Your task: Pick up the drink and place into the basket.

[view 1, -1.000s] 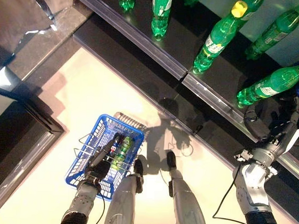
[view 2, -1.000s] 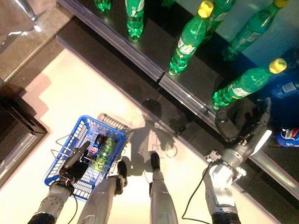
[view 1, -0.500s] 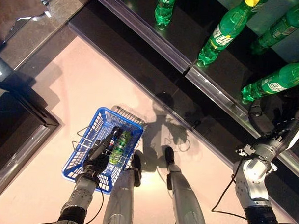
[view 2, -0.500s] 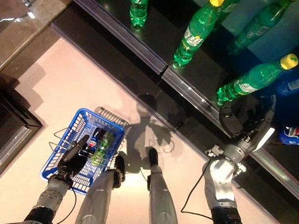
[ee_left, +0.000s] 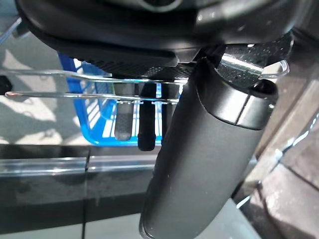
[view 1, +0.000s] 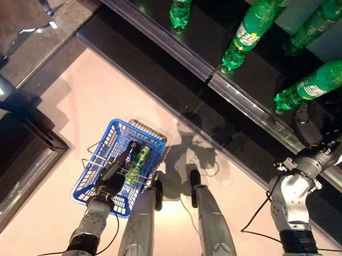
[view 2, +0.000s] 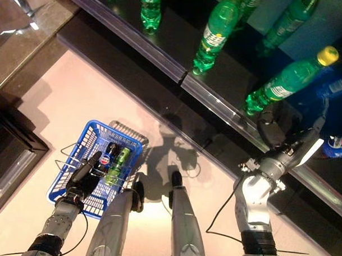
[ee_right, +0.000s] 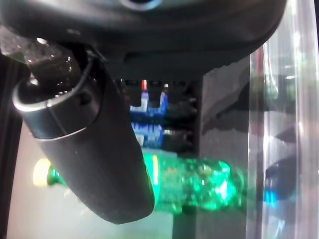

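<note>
My left hand (view 1: 109,180) is shut on the thin wire handles (ee_left: 75,84) of the blue basket (view 1: 91,174), which hangs low at the left. In the basket lie a green bottle (view 1: 137,164) and a dark bottle with a blue and red label (view 2: 107,157). My right hand (view 1: 314,153) is open and raised at the shelf front (view 1: 245,102). It is just below a green bottle with a yellow cap (view 2: 288,81). In the right wrist view this green bottle (ee_right: 199,185) shows past the thumb (ee_right: 94,149), with nothing in the hand.
More green bottles (view 1: 247,35) stand along the dark shelf, one at the far back (view 1: 179,10). A drink with a blue label (view 2: 336,148) sits at the right of my right hand. A dark plinth (view 1: 24,134) borders the pale floor at the left.
The whole picture has shifted a little, so the camera moved. My right hand stays raised and open by the shelf. The blue basket hangs as before.
</note>
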